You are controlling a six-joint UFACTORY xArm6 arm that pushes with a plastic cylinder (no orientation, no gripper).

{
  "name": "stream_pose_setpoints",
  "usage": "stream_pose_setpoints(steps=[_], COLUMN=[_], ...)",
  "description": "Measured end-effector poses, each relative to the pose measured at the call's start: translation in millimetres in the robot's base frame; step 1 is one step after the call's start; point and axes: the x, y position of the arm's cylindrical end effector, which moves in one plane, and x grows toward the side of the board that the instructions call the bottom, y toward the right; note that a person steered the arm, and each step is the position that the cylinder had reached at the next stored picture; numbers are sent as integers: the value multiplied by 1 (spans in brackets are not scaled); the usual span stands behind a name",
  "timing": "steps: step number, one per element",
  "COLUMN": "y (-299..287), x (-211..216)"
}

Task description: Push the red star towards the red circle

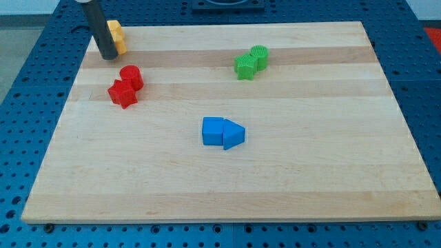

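My tip (108, 56) is seen at the wooden board's (289, 186) top-left corner, against a yellow block (116, 36); no gripper is fitted. The red star (122, 93) is found touching the red circle (131, 76). Green blocks (250, 62) and blue blocks (222, 132) are paired elsewhere. Open grain surrounds them.

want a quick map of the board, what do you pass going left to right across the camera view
my tip of the dark rod → yellow block partly hidden behind it → red star → red circle → blue cube → blue wedge-like block → green star → green cylinder
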Motion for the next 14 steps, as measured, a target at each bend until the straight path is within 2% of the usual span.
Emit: stream_pose_setpoints(steps=[2,3,4,6,7,8,10,12,14], y=[0,0,-26,-29,-11,25,45,50,60], x=[-9,15,47,140,178,189,175,135,129])
